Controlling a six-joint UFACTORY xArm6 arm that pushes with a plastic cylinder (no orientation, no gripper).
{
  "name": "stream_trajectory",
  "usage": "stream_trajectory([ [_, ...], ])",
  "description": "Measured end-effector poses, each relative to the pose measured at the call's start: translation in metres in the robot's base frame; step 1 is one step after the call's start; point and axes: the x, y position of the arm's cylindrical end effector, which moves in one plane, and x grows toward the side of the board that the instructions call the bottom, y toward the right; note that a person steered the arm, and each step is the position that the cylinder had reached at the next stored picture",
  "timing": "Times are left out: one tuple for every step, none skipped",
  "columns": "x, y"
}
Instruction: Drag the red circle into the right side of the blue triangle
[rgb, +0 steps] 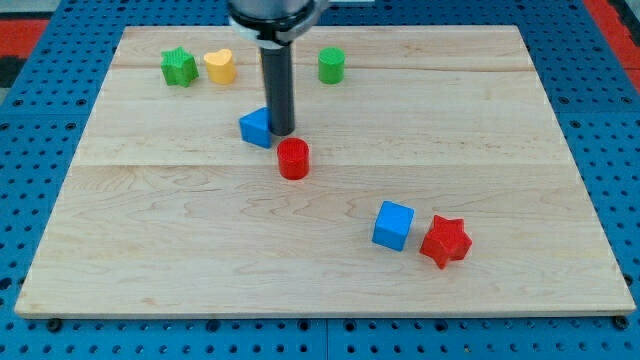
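Tip (281, 133) of my rod has no fingers; it touches the blue triangle (256, 128) at 3 o'clock, with the red circle (293, 159) near at 5 o'clock.

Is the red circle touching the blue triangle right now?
Apart. The camera view shows a strip of bare wood between the red circle and the blue triangle; my tip stands against the triangle's right side.

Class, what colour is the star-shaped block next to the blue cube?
Red. The star shows clearly in the camera view, close to the blue cube.
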Motion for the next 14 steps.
stream_trajectory([
  [-0.003,-0.038],
  [-0.003,-0.071],
  [-0.003,-0.101],
  [0.002,-0.1],
  [0.029,-0.076],
  [0.065,-0.066],
  [0.088,-0.027],
  [0.105,0.024],
  [0.11,0.067],
  [0.089,0.078],
  [0.076,0.045],
  [0.073,0.005],
  [0.045,-0.031],
  [0.025,-0.048],
])
